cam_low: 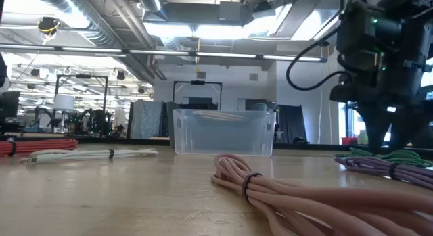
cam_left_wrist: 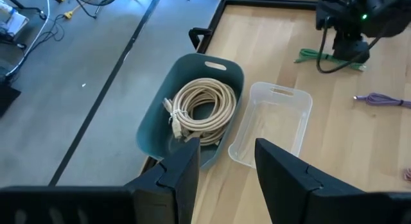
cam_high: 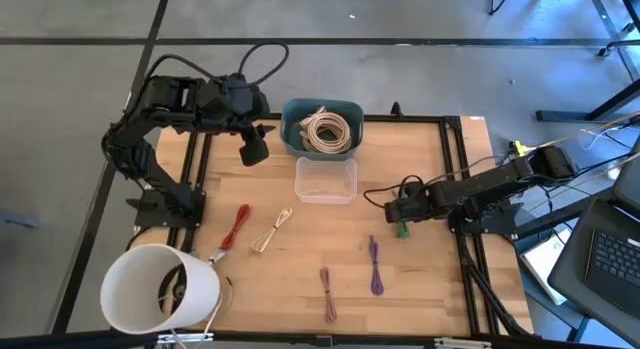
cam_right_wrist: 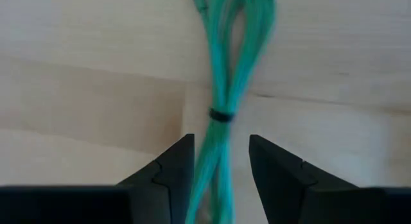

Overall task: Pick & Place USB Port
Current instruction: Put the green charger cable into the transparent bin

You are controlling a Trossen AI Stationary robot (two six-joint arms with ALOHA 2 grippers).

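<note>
Green cable (cam_right_wrist: 221, 102) lies on the wooden table (cam_high: 420, 279), on its right side, tied in a bundle with a small black band. The right gripper (cam_right_wrist: 220, 161) is down over it, fingers open, one on each side of the bundle. It looks like the fingers are not squeezing it, but it is hard to be sure.

No writing or labels can be read on anything.

The left gripper (cam_left_wrist: 225, 169) hangs open above the back of the table, near the teal bin (cam_high: 294, 114). It holds nothing.

The teal bin has one coil of cream cable (cam_high: 332, 130) inside. Just in front of it sits one clear plastic box (cam_high: 326, 180).

Out on the table lie one red cable (cam_high: 236, 228), one white cable (cam_high: 271, 231), one pink cable (cam_high: 329, 292) and one purple cable (cam_high: 375, 265), all apart from each other. One white cup (cam_high: 158, 289) lies at the front left corner.
</note>
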